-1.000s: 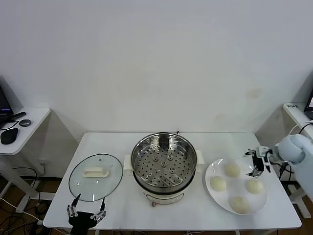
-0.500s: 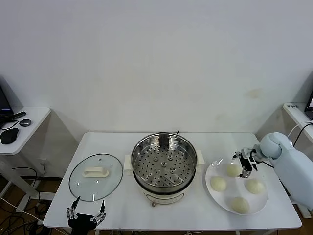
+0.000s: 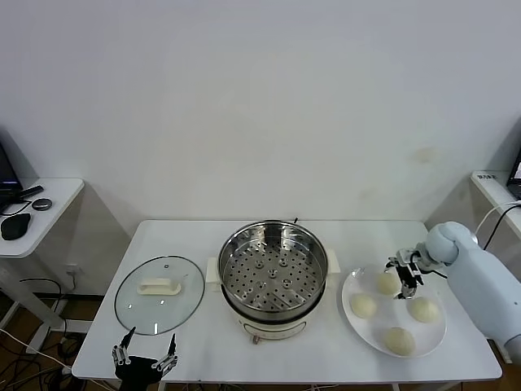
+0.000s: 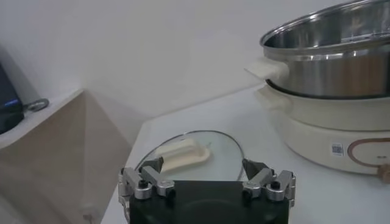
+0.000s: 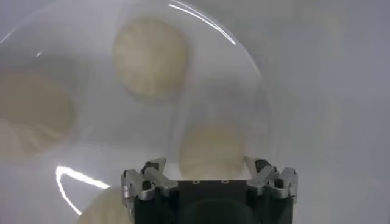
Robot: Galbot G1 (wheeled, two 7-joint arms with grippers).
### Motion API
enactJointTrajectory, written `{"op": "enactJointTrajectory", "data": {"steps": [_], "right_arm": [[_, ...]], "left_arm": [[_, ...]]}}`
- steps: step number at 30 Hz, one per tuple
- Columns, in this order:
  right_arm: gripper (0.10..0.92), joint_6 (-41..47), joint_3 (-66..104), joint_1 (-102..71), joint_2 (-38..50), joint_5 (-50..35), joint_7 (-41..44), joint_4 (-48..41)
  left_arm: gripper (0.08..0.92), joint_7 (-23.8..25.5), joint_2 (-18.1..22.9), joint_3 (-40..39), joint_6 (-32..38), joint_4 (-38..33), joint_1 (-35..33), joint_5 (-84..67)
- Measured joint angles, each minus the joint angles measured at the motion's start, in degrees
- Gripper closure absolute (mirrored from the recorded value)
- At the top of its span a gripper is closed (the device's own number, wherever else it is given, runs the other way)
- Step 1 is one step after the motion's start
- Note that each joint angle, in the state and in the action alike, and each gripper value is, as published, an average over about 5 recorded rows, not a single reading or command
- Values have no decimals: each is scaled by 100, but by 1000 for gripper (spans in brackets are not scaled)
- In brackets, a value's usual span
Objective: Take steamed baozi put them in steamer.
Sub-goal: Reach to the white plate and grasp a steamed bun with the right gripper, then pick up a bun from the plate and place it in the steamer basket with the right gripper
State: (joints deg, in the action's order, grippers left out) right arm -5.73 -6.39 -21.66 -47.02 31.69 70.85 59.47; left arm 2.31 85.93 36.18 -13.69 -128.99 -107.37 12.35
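1. White wall and a white table point(image 3: 195, 244) form the setting; the steamer point(image 3: 273, 277) stands at the table's middle, a glass lid point(image 3: 159, 295) to its left and a white plate point(image 3: 370, 334) to its right
2. Four steamed baozi point(image 3: 363, 306) are seen on the plate in the head view: smooth, cream-white, dome-shaped
3. The right gripper point(image 3: 403, 274) is held spread wide over the farthest bun point(image 3: 386, 283), nothing grasped
4. Only the right wrist view shows that bun point(image 5: 211, 149) lying between the parted fingers point(image 5: 146, 178)
5. The left gripper point(image 3: 145, 357) is parked at the table's near edge, released; its wrist view alone shows the steamer's white base point(image 4: 329, 125) side-on
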Motion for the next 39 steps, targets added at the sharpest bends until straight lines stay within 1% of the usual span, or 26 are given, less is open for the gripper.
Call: {"op": "enactJointTrajectory", "data": {"steps": [5,8,23,31,39], "right_arm": [[203,1,4,19,-52,21,-39,-107],[224,-3,7,26,-55,20,-46,-141],[467,41,-27,129,-13,-154,-33,-168],[482,170,-223,387,166,-491,60,41],[482,367,-1100,1497,204,-1407,254,293]], "left_arm": [[177,-2,1,-11,0,6,1,11],[177,-2,1,-15,0,8,7,16],[177,-10,-2,-66,6,71,43,34],[177,-13,-4,-133,8,62,99,41],[177,-8,-49,-141,12,55,182,35]]}}
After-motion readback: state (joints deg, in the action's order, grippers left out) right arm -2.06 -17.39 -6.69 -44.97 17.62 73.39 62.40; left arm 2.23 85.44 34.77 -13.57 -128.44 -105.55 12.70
